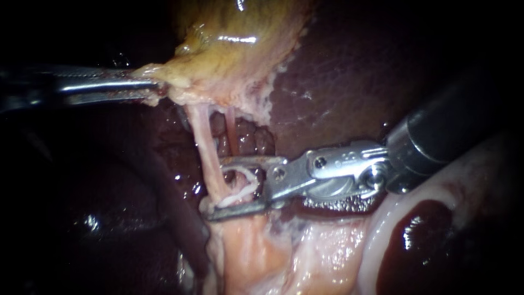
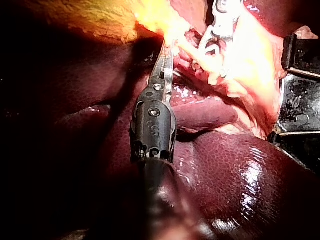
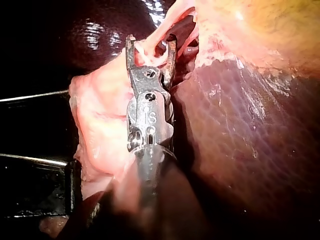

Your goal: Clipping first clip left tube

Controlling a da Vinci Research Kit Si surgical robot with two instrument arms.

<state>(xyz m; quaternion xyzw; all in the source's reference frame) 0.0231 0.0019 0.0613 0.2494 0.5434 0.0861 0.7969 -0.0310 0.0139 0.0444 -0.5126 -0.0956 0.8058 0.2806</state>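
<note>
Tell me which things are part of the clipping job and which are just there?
In the job: right instrument, left tube, left instrument, the gallbladder it holds.
Just there: liver, right tube.

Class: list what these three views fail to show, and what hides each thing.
- Endoscope view: whether the right tool holds a clip; tissue strands cross its open jaws.
- Left wrist view: jaw tips of the left tool, buried in the gallbladder they grip.
- Right wrist view: the left tube past the jaws, behind the tool.
</note>
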